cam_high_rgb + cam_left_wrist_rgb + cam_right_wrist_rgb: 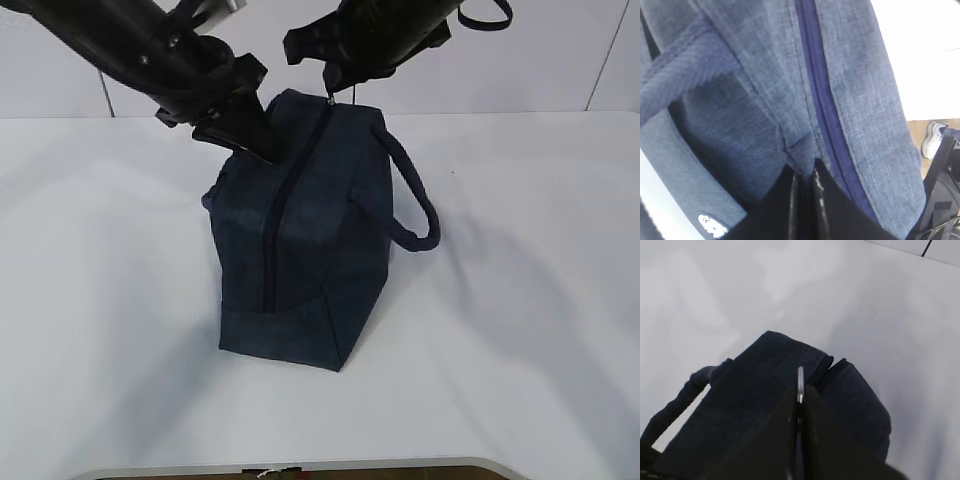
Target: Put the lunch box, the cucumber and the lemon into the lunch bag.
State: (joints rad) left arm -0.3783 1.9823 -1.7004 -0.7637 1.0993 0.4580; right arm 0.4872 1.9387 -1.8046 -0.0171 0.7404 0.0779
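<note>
- One lunch bag (300, 240) of dark navy woven fabric stands upright mid-counter (520, 330), its long zipper (272, 220) closed, one loop handle (412, 190) arching on its right side.
- Left claw (245, 130), at the bag's top left, is clamped together on a fold of fabric.
- Right claw (335, 80), above the bag's far end, pinches the metal zipper pull (800, 384).
- The counter is smooth and white.

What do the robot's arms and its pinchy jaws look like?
Both arms are black and chunky, with bolted joints. The left gripper and the right gripper each end in two flat, black, wedge-shaped jaws. A silver plate shows on top of the left arm, and a dark cable loops above the right one.
</note>
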